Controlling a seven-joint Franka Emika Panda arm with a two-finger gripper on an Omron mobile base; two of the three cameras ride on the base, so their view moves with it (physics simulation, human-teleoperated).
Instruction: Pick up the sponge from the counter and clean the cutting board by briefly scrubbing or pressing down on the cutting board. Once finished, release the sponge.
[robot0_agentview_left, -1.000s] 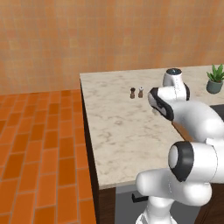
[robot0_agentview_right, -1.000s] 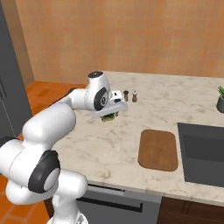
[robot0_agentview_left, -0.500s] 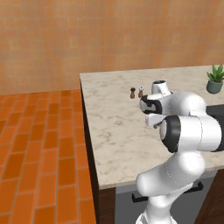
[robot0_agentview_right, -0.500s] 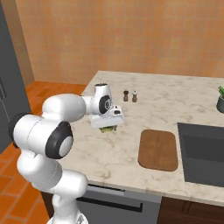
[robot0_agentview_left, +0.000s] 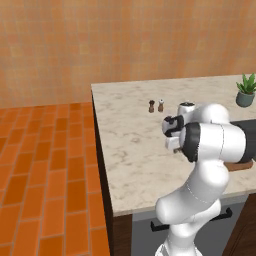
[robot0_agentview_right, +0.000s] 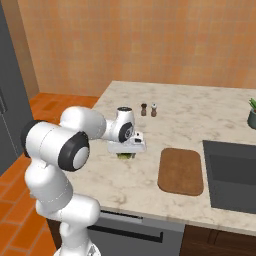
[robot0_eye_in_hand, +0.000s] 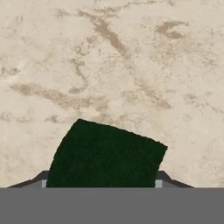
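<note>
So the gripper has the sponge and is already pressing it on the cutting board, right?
Not quite. The gripper does hold the sponge, but over bare counter, not on the cutting board. The right base view shows the board off to one side, apart from it.

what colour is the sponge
Dark green on the sponge face, seen best in the hand view.

Dark green sponge (robot0_eye_in_hand: 105, 155), beige marbled counter (robot0_eye_in_hand: 131, 65).
</note>
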